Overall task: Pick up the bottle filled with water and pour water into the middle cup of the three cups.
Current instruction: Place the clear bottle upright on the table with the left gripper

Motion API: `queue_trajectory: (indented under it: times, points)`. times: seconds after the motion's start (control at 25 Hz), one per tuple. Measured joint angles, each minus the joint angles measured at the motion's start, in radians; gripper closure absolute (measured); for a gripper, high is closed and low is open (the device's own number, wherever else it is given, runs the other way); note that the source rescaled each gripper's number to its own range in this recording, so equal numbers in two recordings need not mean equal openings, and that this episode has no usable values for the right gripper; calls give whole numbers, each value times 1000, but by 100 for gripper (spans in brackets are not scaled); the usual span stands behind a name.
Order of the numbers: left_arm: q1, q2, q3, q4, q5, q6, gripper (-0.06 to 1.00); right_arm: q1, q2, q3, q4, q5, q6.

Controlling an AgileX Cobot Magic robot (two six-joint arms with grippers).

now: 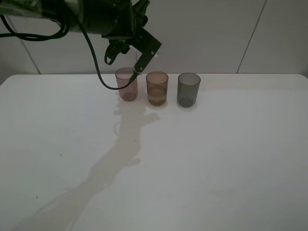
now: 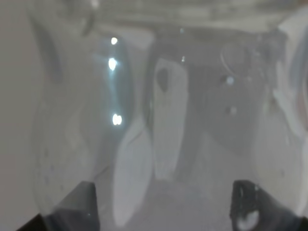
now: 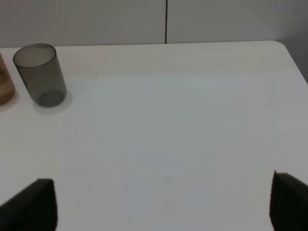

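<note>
From up high: left hand (image 1: 127,57) above the pinkish-mauve cup (image 1: 126,86); next along the row the middle cup (image 1: 157,88), perhaps with a little liquid at its bottom, then the grey-green cup (image 1: 188,89), on the tabletop (image 1: 216,159). Left wrist: clamped around the bottle (image 2: 159,120), filling the view. Right wrist: right hand (image 3: 163,202) spread wide.

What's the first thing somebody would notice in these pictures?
Probably the black left gripper hanging at the back of the white table, just above the pinkish cup, holding a clear bottle that fills its wrist view. Next, its neighbours in the row: the amber cup in the middle and the grey-green cup on the right.
</note>
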Motion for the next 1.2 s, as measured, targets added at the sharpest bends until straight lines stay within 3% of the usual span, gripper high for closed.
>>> queue_trajectory:
  times: [0.12,0.2,0.48,0.64,0.72,0.88,1.2]
  points:
    - [-1,-25,0,-80,12,-5,93,0,0,0,0,0,0]
    - [-5,-49,0,-198,28,-23,93,0,0,0,0,0,0]
    - [-31,-171,-1,-783,140,-206,93,0,0,0,0,0,0]
    - [-38,-238,28,-1032,127,-277,93,0,0,0,0,0,0]
    - [-38,-286,113,-1116,52,-284,93,0,0,0,0,0,0]
    - [-38,-400,366,-1222,-197,-286,93,0,0,0,0,0,0]
    - [-38,-502,859,-1263,-756,-286,93,0,0,0,0,0,0]
